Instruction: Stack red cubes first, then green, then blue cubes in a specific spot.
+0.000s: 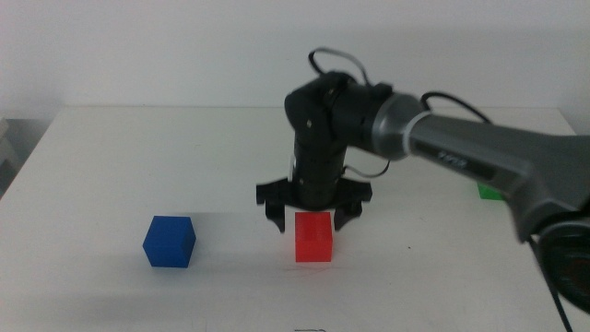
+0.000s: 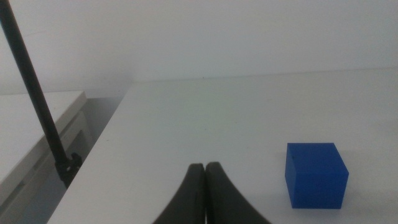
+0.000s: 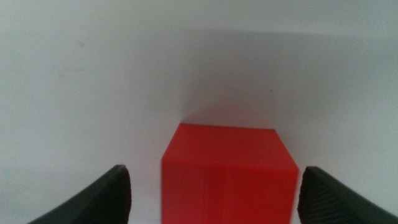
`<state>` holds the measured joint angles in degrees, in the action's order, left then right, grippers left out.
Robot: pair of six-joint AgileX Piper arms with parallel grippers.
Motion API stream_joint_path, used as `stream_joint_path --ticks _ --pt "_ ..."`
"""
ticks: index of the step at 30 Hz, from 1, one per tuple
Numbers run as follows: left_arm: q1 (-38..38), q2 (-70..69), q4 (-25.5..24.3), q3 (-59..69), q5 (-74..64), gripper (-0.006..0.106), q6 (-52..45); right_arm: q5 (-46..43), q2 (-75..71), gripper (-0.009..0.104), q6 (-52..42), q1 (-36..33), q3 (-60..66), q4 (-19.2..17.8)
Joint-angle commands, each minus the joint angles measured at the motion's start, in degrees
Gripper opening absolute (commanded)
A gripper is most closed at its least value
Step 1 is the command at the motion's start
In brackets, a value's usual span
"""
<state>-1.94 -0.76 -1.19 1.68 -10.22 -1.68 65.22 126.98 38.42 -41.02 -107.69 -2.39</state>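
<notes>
The red cube (image 1: 313, 237) (image 3: 227, 172) rests on the white table near the front middle. My right gripper (image 1: 312, 219) (image 3: 214, 190) hangs just above and behind it, open, its jaws spread wide on either side without touching it. The blue cube (image 1: 170, 242) (image 2: 315, 175) sits on the table to the left. The green cube (image 1: 489, 192) shows only as a sliver at the right, behind the right arm. My left gripper (image 2: 205, 168) is shut with nothing in it, well above the table left of the blue cube, and out of the middle view.
The table's left edge (image 2: 93, 155) runs close to the left gripper, with a thin dark pole (image 2: 37, 106) and a lower grey surface beyond it. The right arm (image 1: 479, 157) crosses the table's right half.
</notes>
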Motion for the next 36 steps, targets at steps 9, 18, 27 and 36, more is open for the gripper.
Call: stream_joint_path --ticks 9,18,27,36 --pt "0.1 -1.2 0.4 -0.2 4.8 -0.001 0.0 2.7 -16.4 0.084 -8.7 6.9 -1.5 -2.7" --pt "0.1 -1.2 0.4 -0.2 4.8 -0.001 0.0 9.3 -21.6 0.083 -18.0 21.3 -1.5 -5.7" --pt "0.1 -1.2 0.4 -0.2 4.8 -0.001 0.0 9.2 -20.1 0.083 -21.9 33.2 -1.5 -5.6" --pt "0.1 -1.2 0.4 -0.2 4.8 -0.001 0.0 9.0 -16.0 0.082 -23.3 38.6 -1.5 -5.6"
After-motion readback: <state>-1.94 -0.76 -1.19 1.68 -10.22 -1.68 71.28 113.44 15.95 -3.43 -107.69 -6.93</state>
